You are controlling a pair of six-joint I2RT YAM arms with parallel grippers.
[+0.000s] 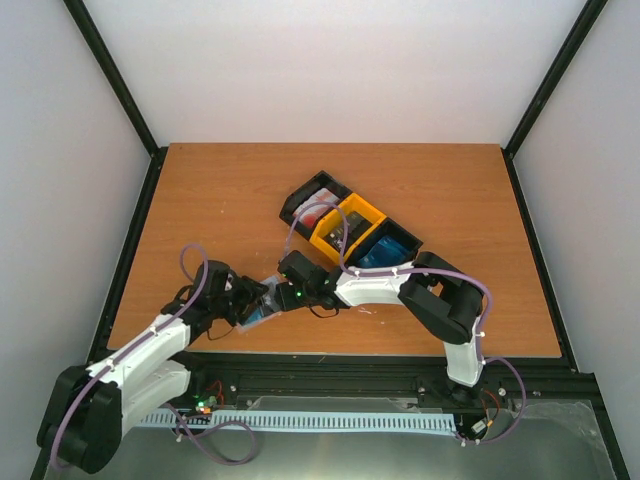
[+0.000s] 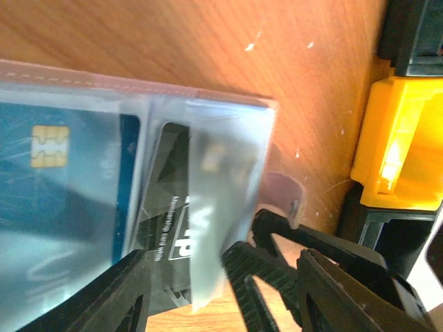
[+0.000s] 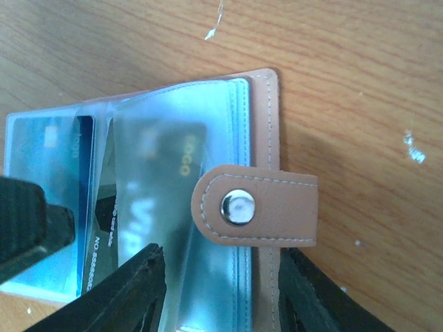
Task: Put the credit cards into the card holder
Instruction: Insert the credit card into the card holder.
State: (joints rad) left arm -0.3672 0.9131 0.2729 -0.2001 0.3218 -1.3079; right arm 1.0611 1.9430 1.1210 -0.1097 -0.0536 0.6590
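Observation:
The pinkish-tan card holder (image 3: 264, 131) lies open on the table, its snap tab (image 3: 237, 207) folded over the clear sleeves. A blue credit card (image 2: 62, 159) sits in the left sleeve. A black credit card (image 2: 169, 207) lies partly under a loose clear sleeve. My left gripper (image 2: 232, 304) is open, its fingers wide apart at the holder's near edge. My right gripper (image 3: 221, 304) is open, one finger on the sleeve and the other outside the tab edge. In the top view both grippers (image 1: 250, 303) (image 1: 284, 284) meet over the holder (image 1: 258, 314).
A diagonal row of bins stands behind the grippers: a black bin (image 1: 322, 187) with a red card, a yellow bin (image 1: 362, 208), and a black bin (image 1: 410, 240) with blue cards. The yellow bin (image 2: 398, 152) is close on the left wrist's right.

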